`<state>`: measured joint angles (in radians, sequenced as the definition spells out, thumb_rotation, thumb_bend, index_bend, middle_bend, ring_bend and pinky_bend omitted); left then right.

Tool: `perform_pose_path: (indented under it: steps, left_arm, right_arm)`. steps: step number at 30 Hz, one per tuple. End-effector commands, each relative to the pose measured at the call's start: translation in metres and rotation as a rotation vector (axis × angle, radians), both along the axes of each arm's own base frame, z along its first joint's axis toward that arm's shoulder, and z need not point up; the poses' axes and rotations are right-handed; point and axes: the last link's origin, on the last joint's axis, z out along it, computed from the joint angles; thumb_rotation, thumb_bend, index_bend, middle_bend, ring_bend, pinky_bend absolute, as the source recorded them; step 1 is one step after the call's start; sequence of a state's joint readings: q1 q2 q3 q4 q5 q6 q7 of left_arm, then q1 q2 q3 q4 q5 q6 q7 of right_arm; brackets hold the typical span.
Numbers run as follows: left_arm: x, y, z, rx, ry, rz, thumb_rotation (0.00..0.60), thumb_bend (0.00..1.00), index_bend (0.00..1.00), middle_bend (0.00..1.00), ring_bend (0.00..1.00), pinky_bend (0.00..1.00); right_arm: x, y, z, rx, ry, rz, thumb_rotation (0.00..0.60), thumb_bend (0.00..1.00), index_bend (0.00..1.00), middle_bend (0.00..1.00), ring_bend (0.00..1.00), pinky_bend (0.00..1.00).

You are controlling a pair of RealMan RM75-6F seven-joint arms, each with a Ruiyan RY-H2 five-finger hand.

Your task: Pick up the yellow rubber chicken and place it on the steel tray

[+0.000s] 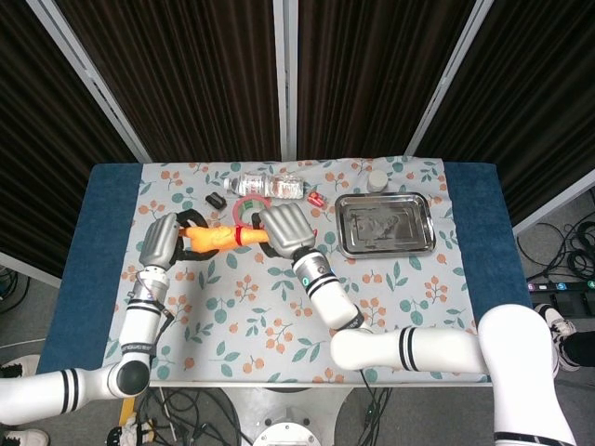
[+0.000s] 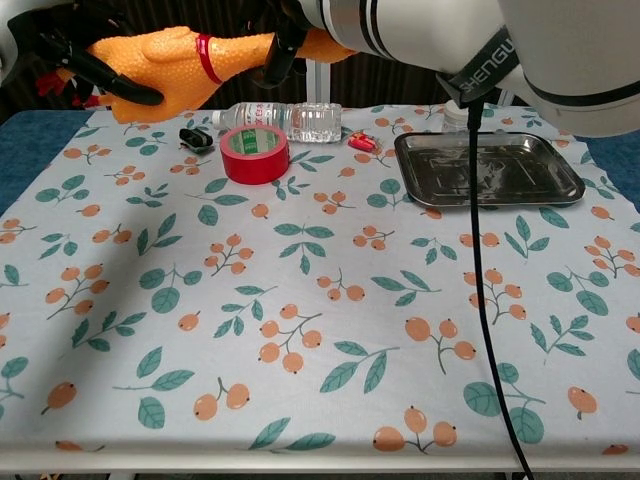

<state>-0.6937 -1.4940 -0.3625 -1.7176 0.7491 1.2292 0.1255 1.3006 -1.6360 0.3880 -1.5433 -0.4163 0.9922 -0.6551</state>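
The yellow-orange rubber chicken (image 1: pixel 216 239) with a red band at its neck hangs above the table's left side, held between both hands. My left hand (image 1: pixel 160 243) grips one end, its dark fingers (image 2: pixel 95 72) wrapped around the body. My right hand (image 1: pixel 284 229) grips the other end past the red band, fingers (image 2: pixel 280 45) curled around it. In the chest view the chicken (image 2: pixel 165 62) sits high at the top left, well above the cloth. The steel tray (image 1: pixel 386 226) lies empty at the back right of the table, also seen as the tray (image 2: pixel 487 168) in the chest view.
A red tape roll (image 2: pixel 255 153) lies under the chicken. Behind the tape roll, a clear water bottle (image 2: pixel 285 120) lies on its side. A small black object (image 2: pixel 195 137) and a small red object (image 2: pixel 362 141) lie nearby. A white cap (image 1: pixel 376 181) stands behind the tray.
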Motion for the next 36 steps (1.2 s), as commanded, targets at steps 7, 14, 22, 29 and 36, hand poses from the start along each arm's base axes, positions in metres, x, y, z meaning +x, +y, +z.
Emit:
perform_pose_path:
  steps: [7,14,22,29,36]
  left_arm:
    - [-0.001,-0.006,-0.002,-0.019,0.018,-0.023,0.600,0.00,0.59,0.70,0.65,0.78]
    - [0.003,-0.014,0.005,-0.100,-0.016,-0.062,0.594,0.00,0.19,0.21,0.23,0.44]
    - [0.003,-0.011,0.006,-0.108,-0.001,-0.057,0.599,0.00,0.28,0.29,0.25,0.43]
    - [-0.001,-0.003,0.001,-0.029,-0.019,-0.005,0.600,0.00,0.77,0.81,0.73,0.78]
    - [-0.005,-0.004,-0.004,-0.035,0.010,0.000,0.600,0.00,0.82,0.91,0.82,0.84]
  right_arm:
    - [0.000,-0.001,-0.001,-0.002,0.004,0.002,0.600,0.68,0.94,0.75,0.69,0.90]
    - [-0.003,-0.004,-0.002,-0.022,0.023,-0.001,0.600,0.68,0.94,0.75,0.69,0.90]
    - [-0.001,-0.002,-0.001,-0.004,0.005,-0.001,0.600,0.68,0.94,0.75,0.69,0.90]
    - [-0.004,0.000,0.000,0.000,0.014,0.000,0.600,0.68,0.94,0.75,0.69,0.90]
    - [-0.003,0.001,0.000,0.001,0.015,0.006,0.600,0.68,0.94,0.75,0.69,0.90]
